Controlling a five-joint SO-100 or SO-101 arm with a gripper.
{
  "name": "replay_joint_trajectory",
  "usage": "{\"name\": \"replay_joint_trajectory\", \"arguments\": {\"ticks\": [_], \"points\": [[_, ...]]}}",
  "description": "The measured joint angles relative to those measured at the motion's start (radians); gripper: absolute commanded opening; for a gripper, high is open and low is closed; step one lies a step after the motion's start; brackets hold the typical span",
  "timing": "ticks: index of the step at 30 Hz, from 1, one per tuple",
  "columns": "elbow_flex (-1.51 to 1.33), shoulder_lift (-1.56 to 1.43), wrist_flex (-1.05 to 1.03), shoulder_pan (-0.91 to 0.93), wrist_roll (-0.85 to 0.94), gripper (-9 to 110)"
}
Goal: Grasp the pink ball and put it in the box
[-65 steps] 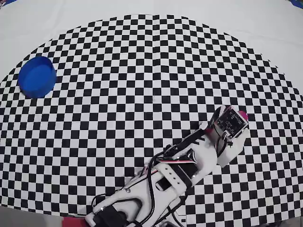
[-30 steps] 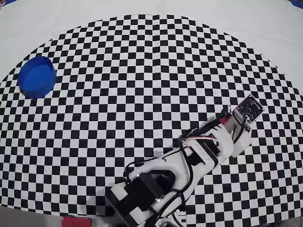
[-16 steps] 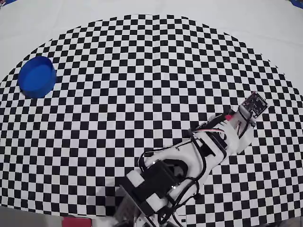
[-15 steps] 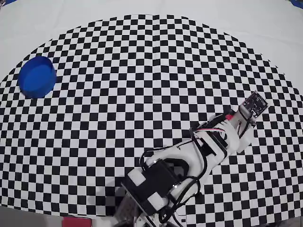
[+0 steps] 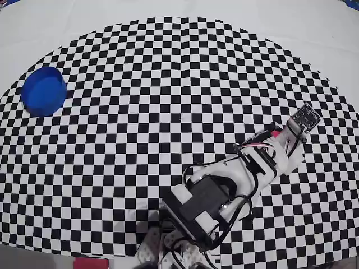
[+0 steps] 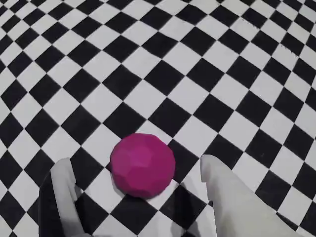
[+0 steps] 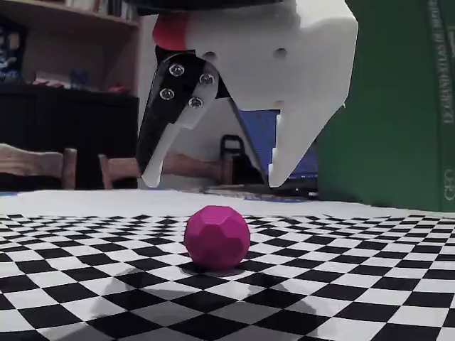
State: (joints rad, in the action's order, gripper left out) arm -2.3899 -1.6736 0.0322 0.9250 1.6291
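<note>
Two seconds of reaching have carried my gripper (image 7: 213, 181) farther out toward the right edge of the checkered mat (image 5: 168, 84), and my wrist now pitches down over the pink ball (image 7: 217, 236). My fingers are spread wide and hang above the ball, one on each side, touching nothing. In the wrist view the ball (image 6: 142, 165) sits between my two fingertips (image 6: 217, 177), so I judge I am lined up and only the drop and the squeeze remain. The ball rests on the mat, not yet lifted. The box (image 5: 44, 91) stands well apart, at the far left of the mat in the overhead view. Between them the mat lies bare, so the carry across looks unobstructed; the mat's right edge is near.
</note>
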Motion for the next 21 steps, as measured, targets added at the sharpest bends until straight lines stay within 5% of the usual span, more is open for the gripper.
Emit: {"name": "replay_joint_trajectory", "arguments": {"ticks": [21], "points": [[0.008,0.067,0.048,-0.012,-0.038,30]]}}
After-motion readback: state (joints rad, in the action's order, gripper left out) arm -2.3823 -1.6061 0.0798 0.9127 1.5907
